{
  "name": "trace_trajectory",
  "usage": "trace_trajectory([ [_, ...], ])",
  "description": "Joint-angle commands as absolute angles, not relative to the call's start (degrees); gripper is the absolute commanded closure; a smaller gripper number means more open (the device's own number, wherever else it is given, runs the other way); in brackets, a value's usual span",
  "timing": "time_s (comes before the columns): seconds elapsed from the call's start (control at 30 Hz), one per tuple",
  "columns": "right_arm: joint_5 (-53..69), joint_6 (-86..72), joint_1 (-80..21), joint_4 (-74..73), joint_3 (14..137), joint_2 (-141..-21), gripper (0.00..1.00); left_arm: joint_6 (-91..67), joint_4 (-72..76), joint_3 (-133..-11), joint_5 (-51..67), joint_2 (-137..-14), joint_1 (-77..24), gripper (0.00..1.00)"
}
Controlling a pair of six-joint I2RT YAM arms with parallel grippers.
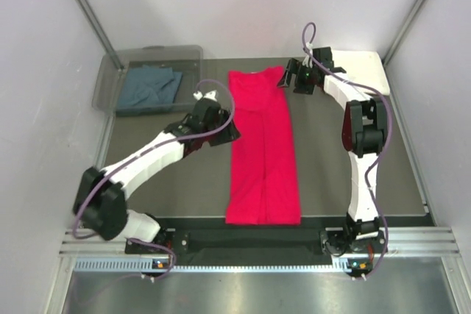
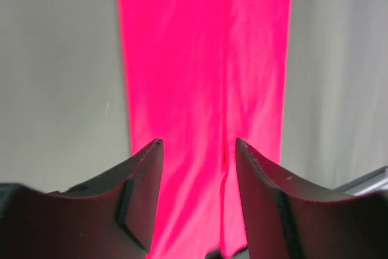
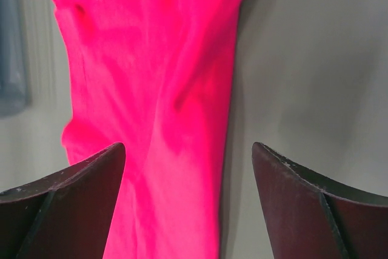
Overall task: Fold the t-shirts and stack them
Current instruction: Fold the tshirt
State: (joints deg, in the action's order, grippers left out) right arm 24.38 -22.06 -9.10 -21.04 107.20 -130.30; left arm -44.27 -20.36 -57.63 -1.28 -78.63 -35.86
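While the red t-shirt (image 1: 263,152) lies in a long strip, left hand (image 2: 199,142) released at its edge, right hand (image 3: 188,145) released too.

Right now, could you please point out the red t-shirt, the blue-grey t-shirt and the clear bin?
red t-shirt (image 1: 263,152): top external view, middle of the folded strip.
blue-grey t-shirt (image 1: 151,87): top external view, centre of the cloth.
clear bin (image 1: 158,50): top external view, far wall.
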Motion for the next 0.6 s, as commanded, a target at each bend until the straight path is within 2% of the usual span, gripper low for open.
trace_trajectory([
  [0.0,29.5,-24.6,-9.3,-14.2,113.2,-134.1,0.16,-34.9,-10.7,-68.1,10.7,-87.6,-31.6,0.48],
  [0.1,31.1,-27.2,-9.2,-10.6,116.1,-138.1,0.21,-32.3,-14.4,-76.4,14.6,-94.5,-29.5,0.51],
  [0.23,31.8,-28.4,-9.1,-9.8,121.9,-142.7,0.32,-31.1,-14.1,-76.9,16.6,-94.6,-28.4,0.52],
  [0.57,30.1,-29.4,-8.4,-10.9,128.5,-150.1,0.37,-35.2,-12.7,-68.7,19.7,-87.7,-26.0,0.52],
])
